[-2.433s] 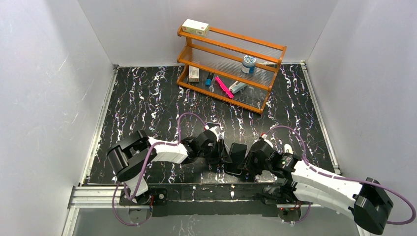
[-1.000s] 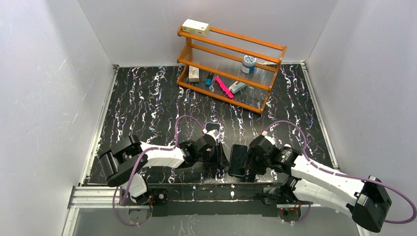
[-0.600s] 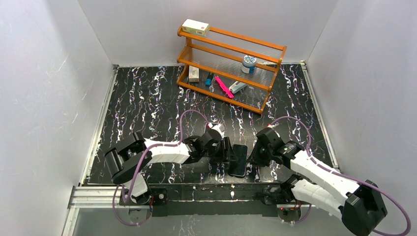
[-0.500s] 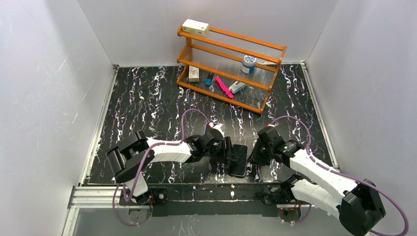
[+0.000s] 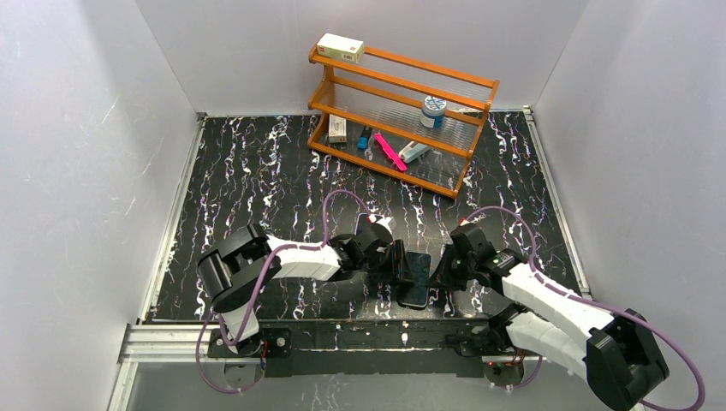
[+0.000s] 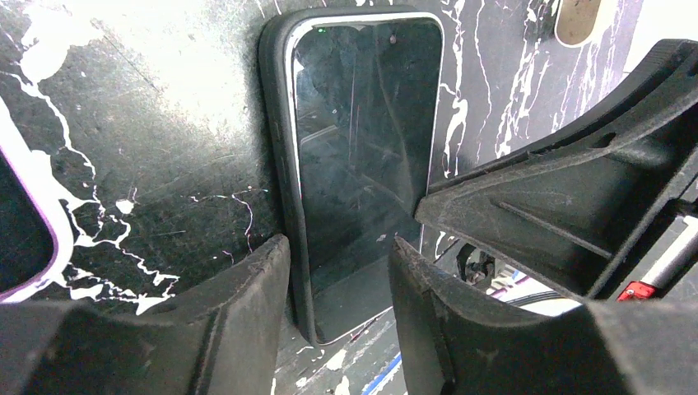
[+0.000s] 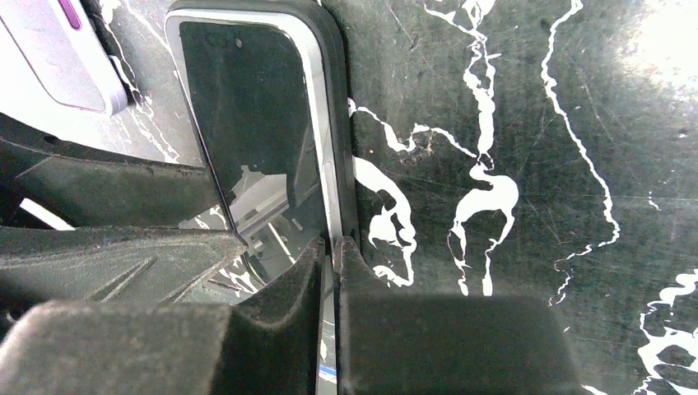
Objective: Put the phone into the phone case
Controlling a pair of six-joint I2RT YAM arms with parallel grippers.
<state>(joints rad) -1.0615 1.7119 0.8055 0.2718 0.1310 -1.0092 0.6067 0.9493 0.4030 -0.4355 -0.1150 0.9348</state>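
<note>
Left gripper (image 6: 339, 247) fingers stand half open over the phone (image 6: 362, 140) in the phone case (image 6: 274, 123), by the near edge of the table (image 5: 257, 171). Right gripper (image 7: 331, 247) fingers, nearly together, pinch the phone case wall.

quick headcount, no frills:
- pincers: 2, left pincer (image 6: 337, 251) + right pincer (image 7: 331, 247)
- phones: 2, black phone (image 6: 362, 140) + lavender phone (image 7: 62, 49)
- phone case (image 6: 276, 123): 1
- wooden rack (image 5: 437, 73) on tabletop (image 5: 257, 171): 1
- on rack: 2 boxes, top box (image 5: 340, 48) + lower box (image 5: 337, 130); 1 jar (image 5: 434, 110); 1 pink stick (image 5: 389, 151); few bits too small to call
</note>
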